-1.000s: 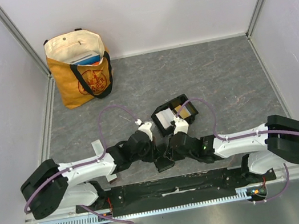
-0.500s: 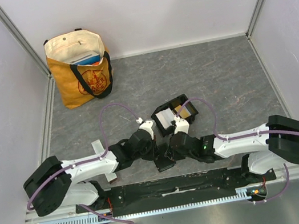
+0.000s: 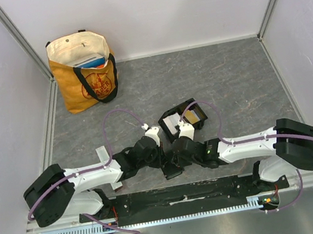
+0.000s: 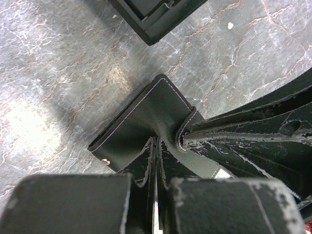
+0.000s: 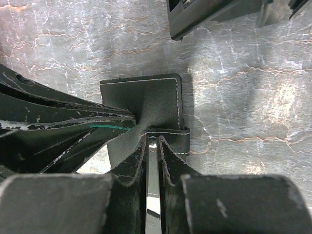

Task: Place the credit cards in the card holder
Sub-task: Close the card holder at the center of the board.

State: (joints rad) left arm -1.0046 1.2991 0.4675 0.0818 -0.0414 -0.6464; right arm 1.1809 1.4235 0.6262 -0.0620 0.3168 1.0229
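Over the last second the right arm has moved a little to the left, toward the left arm, and its jaws have closed slightly more. The left arm has pushed a little forward. Both now meet over the black folding wallet, which lies on the worktop near the front edge.

The left end effector is fully closed and presses on the flat cover of the wallet. The right end effector is almost closed at the wallet's snap strap. A thin pale strip shows between its jaws; I cannot tell whether it is a card.

The card holder stands just behind the wallet. It already has a pale card in its left compartment and an orange-gold card in its right one.

I judge that the two arms are working at the strap of the folded wallet to reach another card, so the task is partly done.
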